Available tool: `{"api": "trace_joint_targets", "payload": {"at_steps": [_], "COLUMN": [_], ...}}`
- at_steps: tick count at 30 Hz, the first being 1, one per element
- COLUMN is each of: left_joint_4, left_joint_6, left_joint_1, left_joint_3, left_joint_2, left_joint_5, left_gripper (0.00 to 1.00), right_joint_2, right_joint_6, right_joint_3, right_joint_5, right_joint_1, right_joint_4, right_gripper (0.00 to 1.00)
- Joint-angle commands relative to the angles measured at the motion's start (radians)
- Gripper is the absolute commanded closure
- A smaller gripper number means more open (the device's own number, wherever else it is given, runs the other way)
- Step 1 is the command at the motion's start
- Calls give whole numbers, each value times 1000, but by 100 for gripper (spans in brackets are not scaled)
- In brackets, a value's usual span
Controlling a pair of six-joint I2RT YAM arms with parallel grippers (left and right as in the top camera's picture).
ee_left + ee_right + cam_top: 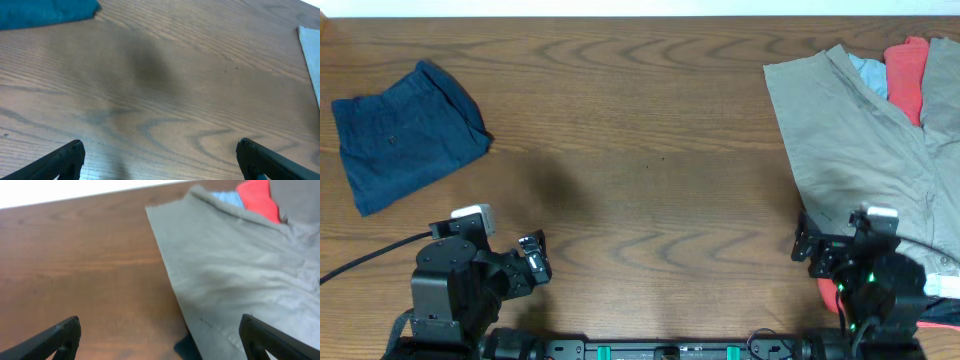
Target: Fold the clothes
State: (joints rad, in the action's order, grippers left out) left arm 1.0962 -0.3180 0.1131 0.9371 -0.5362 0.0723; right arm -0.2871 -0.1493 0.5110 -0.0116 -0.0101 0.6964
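The left gripper (533,258) and right gripper (805,245) sit at the near edge of the table (640,130), fingers spread apart, holding nothing. Only the overhead view shows the whole blue garment (405,135), far left. The grey trousers (860,140) lie at the right, partly over a red cloth (907,75).

The wooden table (650,130) carried clothes at both ends.
A folded dark blue garment (405,135) lay far left; well apart on the right a khaki garment (860,140) sprawled unfolded, a light blue piece (870,72) and a red piece (908,75) bunched against its far edge.
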Motion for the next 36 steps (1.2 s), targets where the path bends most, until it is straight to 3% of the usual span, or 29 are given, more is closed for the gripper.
{"api": "trace_joint_targets", "payload": {"at_steps": [1, 8, 17, 21, 23, 36], "left_joint_4": [1, 1, 1, 1, 1, 1], "left_joint_6": [-10, -10, -10, -10, -10, -10], "left_joint_1": [2, 2, 2, 2, 2, 2], "left_joint_3": [-5, -5, -5, -5, -5, -5], "left_joint_2": [2, 2, 2, 2, 2, 2], "left_joint_5": [-1, -1, -1, -1, -1, -2], "left_gripper": [2, 2, 2, 2, 2, 2], "right_joint_2": [111, 278, 282, 282, 282, 282], "right_joint_6": [1, 26, 188, 280, 277, 278], "right_joint_3": [-81, -264, -507, -505, -505, -505], "right_joint_5": [-18, -29, -40, -39, -36, -25], "right_joint_1": [10, 11, 13, 15, 17, 18], "right_joint_4": [-38, -207, -702, -684, -623, -625], "right_gripper": [1, 1, 1, 1, 1, 1]}}
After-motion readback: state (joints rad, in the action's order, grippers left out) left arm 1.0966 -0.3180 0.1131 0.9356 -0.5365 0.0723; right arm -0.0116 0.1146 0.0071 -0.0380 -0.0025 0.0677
